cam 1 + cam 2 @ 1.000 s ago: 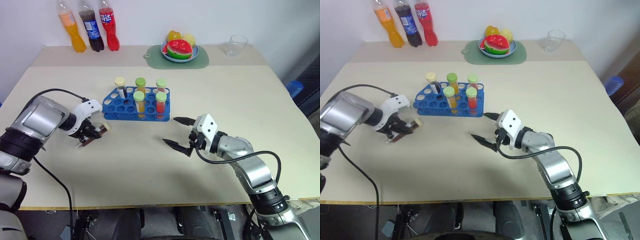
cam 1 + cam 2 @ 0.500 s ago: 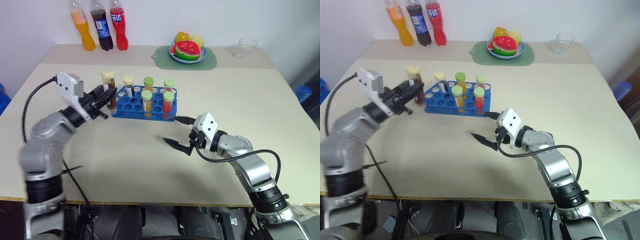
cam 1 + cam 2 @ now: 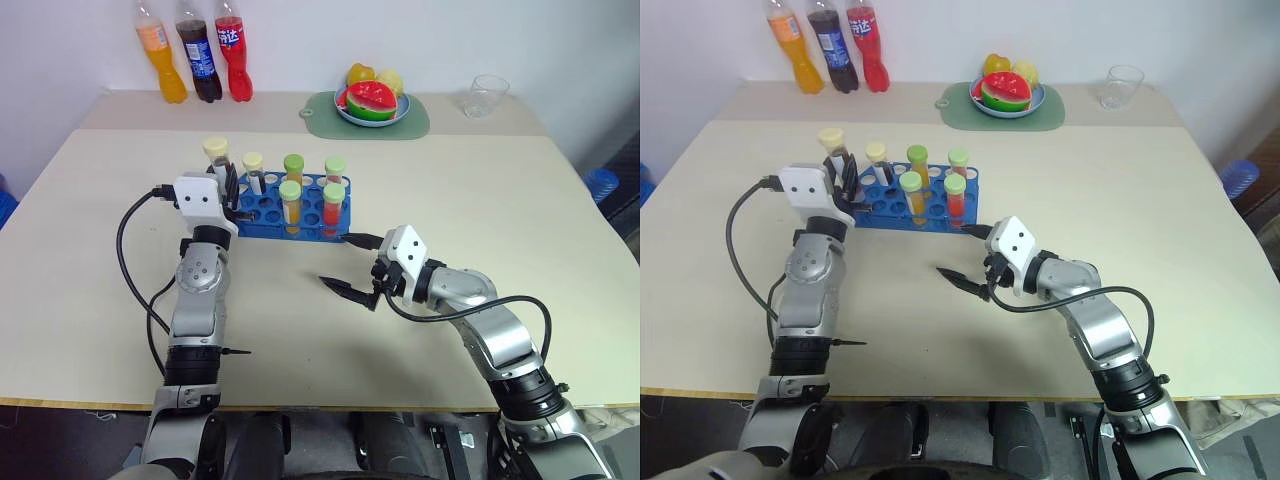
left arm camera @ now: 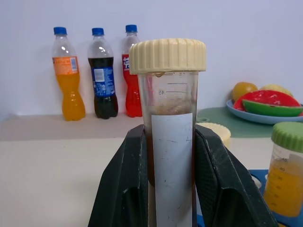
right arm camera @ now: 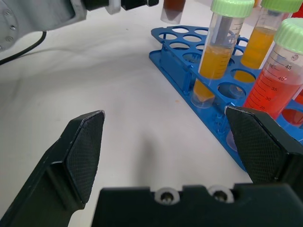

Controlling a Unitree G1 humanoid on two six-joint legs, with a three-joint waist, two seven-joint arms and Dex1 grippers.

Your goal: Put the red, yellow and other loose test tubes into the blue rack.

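The blue rack [image 3: 262, 208] stands mid-table with several capped tubes upright in it, orange and red among them [image 5: 272, 80]. My left gripper [image 3: 220, 178] is shut on a test tube [image 4: 171, 123] with a cream cap and brown liquid. It holds the tube upright by the rack's left end, and the tube's foot [image 5: 172, 10] hangs just past the rack's corner. My right gripper [image 3: 350, 264] hovers open in front of the rack's right end, with nothing between its fingers [image 5: 83, 150].
Three soda bottles [image 3: 196, 62] line the back left of the table. A plate of fruit [image 3: 368, 100] sits on a green mat at the back, and a clear glass [image 3: 484, 95] stands further right. Bare tabletop lies left and right of the rack.
My left arm swung in from the table's left side to the rack's left end and turned the brown tube from lying to upright. The right gripper stayed still.
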